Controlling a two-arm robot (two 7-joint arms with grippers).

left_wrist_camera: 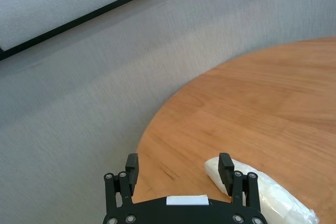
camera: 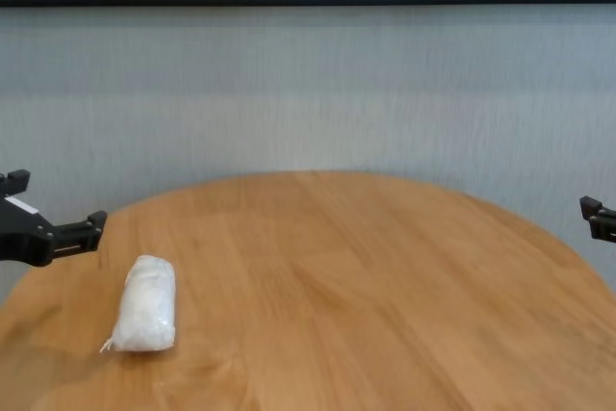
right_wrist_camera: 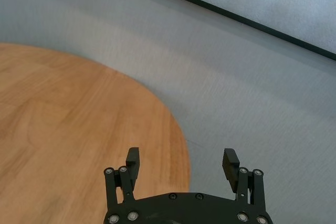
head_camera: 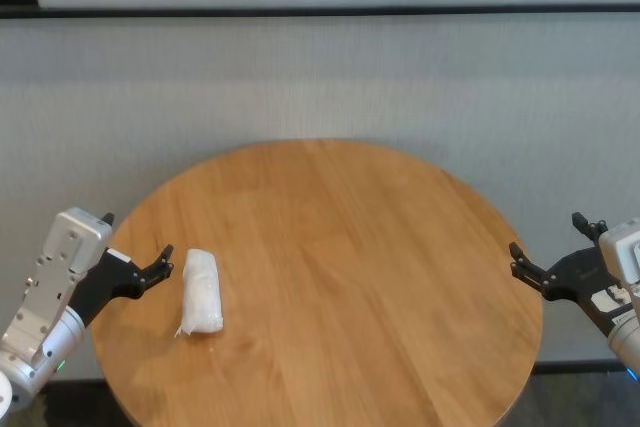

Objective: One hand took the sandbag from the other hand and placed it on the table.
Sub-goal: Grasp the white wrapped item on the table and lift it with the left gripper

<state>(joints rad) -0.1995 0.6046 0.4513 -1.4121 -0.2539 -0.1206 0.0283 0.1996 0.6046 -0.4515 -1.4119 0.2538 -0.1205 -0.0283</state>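
Item 1: sandbag [head_camera: 201, 292], white crinkly pouch, lying flat on the table [head_camera: 340, 277] near its left edge, long axis running front to back, held by nothing.

Item 2: left gripper [head_camera: 135, 247], at the table's left rim, just beside the sandbag and apart from it; jaws spread wide, nothing between them. In the left wrist view the pouch [left_wrist_camera: 262, 192] lies outside the jaws, beside 1 fingertip [left_wrist_camera: 226, 163].

Item 3: right gripper [head_camera: 550, 247], at the table's right rim, well apart from the sandbag; jaws spread wide, holding nothing.
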